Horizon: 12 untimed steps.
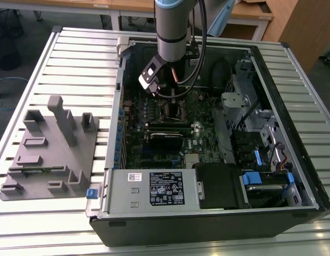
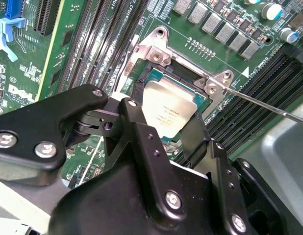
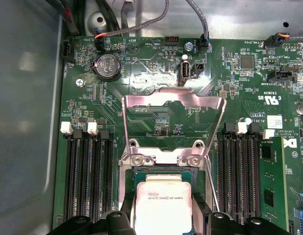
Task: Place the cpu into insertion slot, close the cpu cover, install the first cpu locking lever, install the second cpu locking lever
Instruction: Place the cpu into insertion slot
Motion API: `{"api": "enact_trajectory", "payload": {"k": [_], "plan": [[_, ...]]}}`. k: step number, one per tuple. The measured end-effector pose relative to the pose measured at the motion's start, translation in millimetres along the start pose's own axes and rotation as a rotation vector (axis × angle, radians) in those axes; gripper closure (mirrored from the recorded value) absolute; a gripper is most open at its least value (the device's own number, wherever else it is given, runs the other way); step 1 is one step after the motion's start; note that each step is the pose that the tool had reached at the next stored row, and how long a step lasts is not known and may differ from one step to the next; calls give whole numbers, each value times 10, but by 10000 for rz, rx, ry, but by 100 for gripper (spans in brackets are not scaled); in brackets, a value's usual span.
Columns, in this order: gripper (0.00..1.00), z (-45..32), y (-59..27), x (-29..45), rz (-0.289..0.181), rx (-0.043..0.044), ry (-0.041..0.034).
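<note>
The silver-topped cpu (image 3: 164, 200) lies in the insertion slot (image 3: 164, 170), square with its metal rim. My gripper (image 3: 164, 223) is down over it, with a black finger (image 3: 123, 220) against each of two opposite edges, shut on the cpu (image 2: 168, 108). The cpu cover (image 3: 173, 100) stands raised on its hinge beyond the slot, and green board shows through its window. A thin locking lever (image 2: 264, 105) sticks out free beside the slot (image 2: 156, 78). In the exterior view my gripper (image 1: 173, 102) reaches deep into the open computer case (image 1: 272, 69).
Black memory slots (image 3: 88, 181) run along both sides of the socket. Cables (image 3: 141, 19) hang at the case wall beyond the cover. A power supply (image 1: 154, 188) and a drive cage (image 1: 245, 106) crowd the case. A grey fixture block (image 1: 47, 149) sits on the slatted table at the exterior view's left.
</note>
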<state>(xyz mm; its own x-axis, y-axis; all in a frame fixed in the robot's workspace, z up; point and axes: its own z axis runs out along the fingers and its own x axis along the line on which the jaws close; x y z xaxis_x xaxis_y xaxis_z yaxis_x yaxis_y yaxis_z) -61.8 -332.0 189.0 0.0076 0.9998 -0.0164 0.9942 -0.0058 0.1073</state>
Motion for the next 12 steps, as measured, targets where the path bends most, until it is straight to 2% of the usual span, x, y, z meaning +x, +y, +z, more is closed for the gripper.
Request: {"api": "enact_trajectory", "payload": {"k": [12], "plan": [[46,4,-4,-4,-1,11,-14]]}}
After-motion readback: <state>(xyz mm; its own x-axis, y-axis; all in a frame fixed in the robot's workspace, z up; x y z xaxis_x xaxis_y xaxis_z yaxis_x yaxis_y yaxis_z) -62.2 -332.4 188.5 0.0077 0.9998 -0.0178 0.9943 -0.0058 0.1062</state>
